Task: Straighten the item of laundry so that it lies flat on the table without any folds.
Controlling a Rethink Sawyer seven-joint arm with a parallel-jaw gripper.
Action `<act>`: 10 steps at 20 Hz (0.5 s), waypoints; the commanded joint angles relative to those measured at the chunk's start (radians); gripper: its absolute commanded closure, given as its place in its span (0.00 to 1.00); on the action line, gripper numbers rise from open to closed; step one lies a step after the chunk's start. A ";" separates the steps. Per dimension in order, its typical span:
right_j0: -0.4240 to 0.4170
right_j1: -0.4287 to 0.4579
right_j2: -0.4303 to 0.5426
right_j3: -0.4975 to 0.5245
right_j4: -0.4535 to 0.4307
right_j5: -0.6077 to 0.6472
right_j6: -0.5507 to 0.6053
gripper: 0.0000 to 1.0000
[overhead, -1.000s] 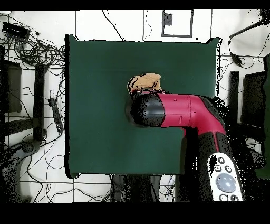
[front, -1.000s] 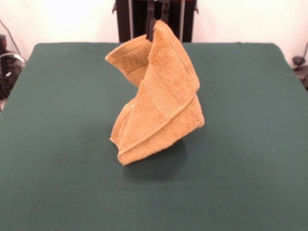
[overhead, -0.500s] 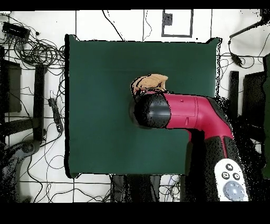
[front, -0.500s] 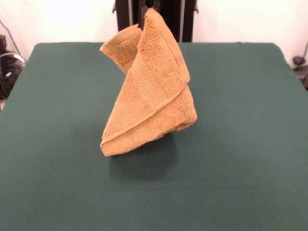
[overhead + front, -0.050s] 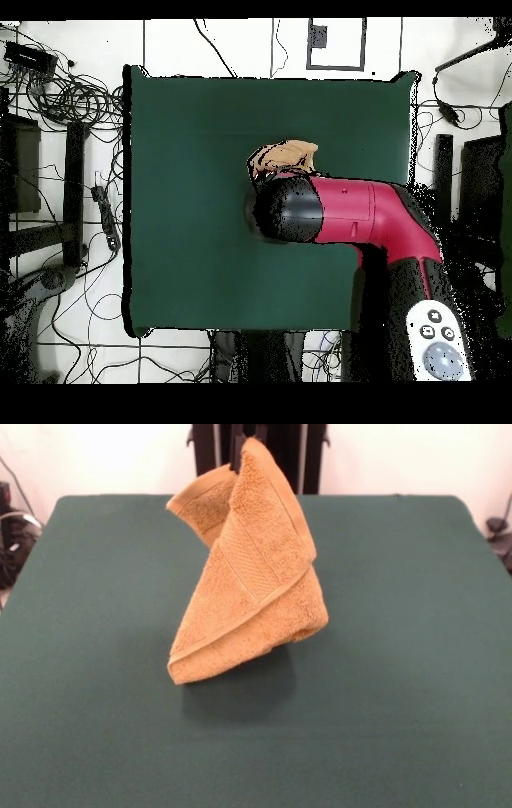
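Note:
The item of laundry (image 5: pixel 252 576), a mustard-tan towel, hangs twisted and folded from its top corner over the middle of the green table (image 5: pixel 416 664). Its lowest corner sits close to the cloth, above its own shadow; I cannot tell whether it touches. My gripper (image 5: pixel 246 438) is at the picture's top edge, shut on the towel's upper corner, with only a dark finger (image 5: pixel 237 452) showing beside the fabric. In the overhead view the red and black arm (image 5: pixel 330 210) covers the gripper. Only a strip of the towel (image 5: pixel 290 155) peeks out beyond the arm.
Green table (image 5: pixel 190 150) surface surrounds the towel on all sides. Tangled cables (image 5: pixel 60 95) and dark equipment lie on the floor past the table's edges. The black pedestal (image 5: pixel 284 456) stands behind the towel's top.
Over the last second the hanging towel shifted toward the front view's left and rose slightly. In the last half second it has held still.

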 commanded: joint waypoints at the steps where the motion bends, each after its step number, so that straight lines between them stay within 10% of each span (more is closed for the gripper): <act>1: 0.025 -0.003 0.109 0.069 0.038 0.125 -0.065 1.00; 10: 0.089 0.004 0.048 0.061 0.000 0.088 0.038 1.00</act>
